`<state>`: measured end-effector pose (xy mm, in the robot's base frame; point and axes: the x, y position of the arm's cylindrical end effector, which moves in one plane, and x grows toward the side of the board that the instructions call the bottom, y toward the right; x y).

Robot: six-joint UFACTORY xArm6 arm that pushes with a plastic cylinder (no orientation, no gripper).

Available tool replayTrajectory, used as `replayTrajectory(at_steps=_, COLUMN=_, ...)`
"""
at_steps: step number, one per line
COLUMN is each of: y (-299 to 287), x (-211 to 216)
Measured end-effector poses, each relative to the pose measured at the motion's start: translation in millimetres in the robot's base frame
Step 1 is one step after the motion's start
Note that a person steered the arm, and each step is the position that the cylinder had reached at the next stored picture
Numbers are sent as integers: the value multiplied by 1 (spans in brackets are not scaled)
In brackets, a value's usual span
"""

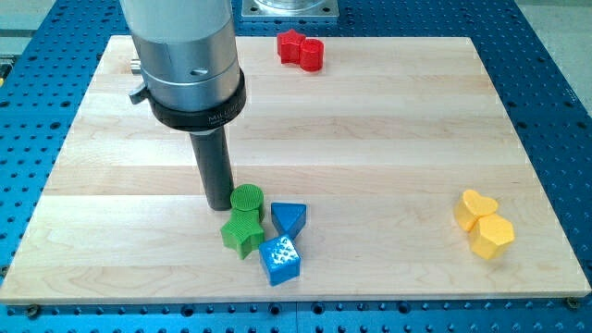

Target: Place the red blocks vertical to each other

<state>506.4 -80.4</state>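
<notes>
The two task pieces sit at the board's twelve o'clock edge, slightly right of centre: a red star-shaped plastic block (291, 44) and, touching it on the view's right, a red cylindrical plastic block (312, 55). They lie roughly side by side, the cylinder a touch lower in the view — so not yet stacked one above the other along the view's vertical. Judged from their look, both are small, rigid and light, and should slide readily on the smooth pale wooden board (388, 139); being light, they are likely to spin or skid off line if struck off-centre. The cylinder's round wall offers no flat face, so a push would best be aimed through its middle; the star's points may catch and turn it. There is nothing to grasp with — my tip (219, 205) is a bare dark rod that holds nothing and can only shove. The arm stands upright over the board, a little below and left of its centre in the view, its grey collar above, the rod coming straight down. My tip rests just beside, possibly touching, the green cylindrical block (246, 199) on its nine o'clock side, well apart from the red pair. Below that lie a green star-shaped block (242, 233), a blue triangular block (289, 218) and a blue cube-like block (279, 260), clustered together. At four o'clock, two yellow blocks (483, 223) sit touching, well clear.
</notes>
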Motion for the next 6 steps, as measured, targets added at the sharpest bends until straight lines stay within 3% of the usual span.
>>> replayTrajectory(at_steps=1, y=-10, x=-88)
replayTrajectory(at_steps=2, y=-59, x=-189)
replayTrajectory(at_steps=3, y=-38, x=-276)
replayTrajectory(at_steps=4, y=24, x=-303)
replayTrajectory(at_steps=5, y=135, x=-281)
replayTrajectory(at_steps=6, y=202, x=-212)
